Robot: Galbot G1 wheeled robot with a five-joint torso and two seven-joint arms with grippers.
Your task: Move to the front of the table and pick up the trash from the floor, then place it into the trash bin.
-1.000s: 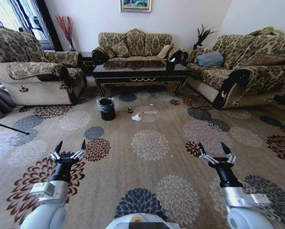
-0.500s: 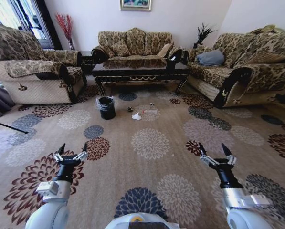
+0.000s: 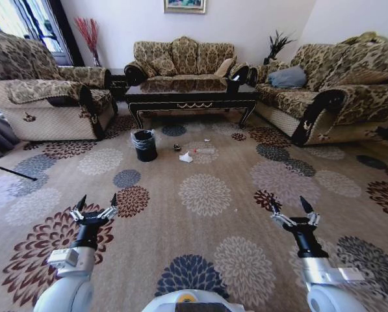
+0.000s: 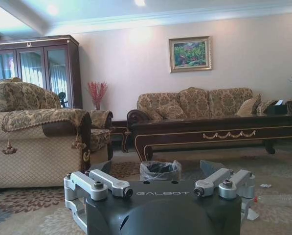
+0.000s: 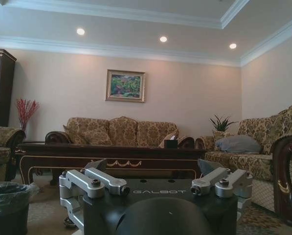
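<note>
The dark glossy table [image 3: 191,99] stands ahead in front of the back sofa. On the carpet before it lies the trash: crumpled white paper [image 3: 186,158], a clear bottle [image 3: 205,152], a small dark lump [image 3: 177,147] and a tiny white scrap [image 3: 206,140]. The black trash bin [image 3: 144,145], lined with a clear bag, stands just left of them. My left gripper [image 3: 96,203] and right gripper [image 3: 290,208] are held low and forward, far short of the trash, both open and empty. The left wrist view shows the bin [image 4: 160,170], the table [image 4: 219,135] and the bottle [image 4: 279,199].
Patterned sofas stand at the left [image 3: 44,97], back [image 3: 184,60] and right [image 3: 340,88] around a flowered carpet. A small black tissue box [image 3: 232,83] sits on the table's right end. A thin dark rod [image 3: 12,172] lies on the floor at far left.
The whole head picture has shifted slightly, so the camera has moved. Both arms keep the same pose with open grippers, and the trash lies where it was.
</note>
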